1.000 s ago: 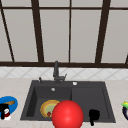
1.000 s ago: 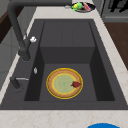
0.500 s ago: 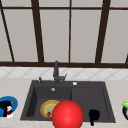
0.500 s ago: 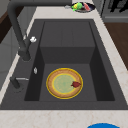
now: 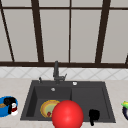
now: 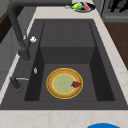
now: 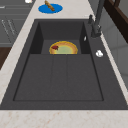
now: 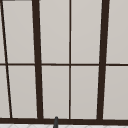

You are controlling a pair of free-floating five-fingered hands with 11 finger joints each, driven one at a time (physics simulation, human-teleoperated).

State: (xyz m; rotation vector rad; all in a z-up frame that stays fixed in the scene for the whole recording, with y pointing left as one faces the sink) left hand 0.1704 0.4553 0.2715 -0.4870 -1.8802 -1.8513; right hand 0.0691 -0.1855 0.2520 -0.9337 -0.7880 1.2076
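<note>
black stone-like sink (image 5: 30,100) fills the lower front view, a tap (image 5: 56,72) behind it and a yellow-rimmed plate (image 5: 47,108) in its left basin. a big red ball (image 5: 67,115) sits in front of the sink's near edge, overlapping that plate. the left hand (image 5: 8,102) hovers over a blue plate (image 5: 3,111) on the counter, with a small white and red thing (image 5: 14,109) held in its fingers. the right hand (image 5: 94,115) hangs at the near edge of the right basin, and its fingers are too dark to read. a bowl (image 5: 125,110) with something green stands at the far right.

from the left side, the yellow-rimmed plate (image 6: 64,83) lies flat on the basin floor with a red scrap (image 6: 76,84) on it.

from the right side, the blue plate (image 7: 50,8) carries a brown stick-like piece (image 7: 49,5).

the upper view looks at the window (image 8: 70,62).

the work seems to be a move across the blue plate towards the sink, with the white and red thing held in the left hand.
</note>
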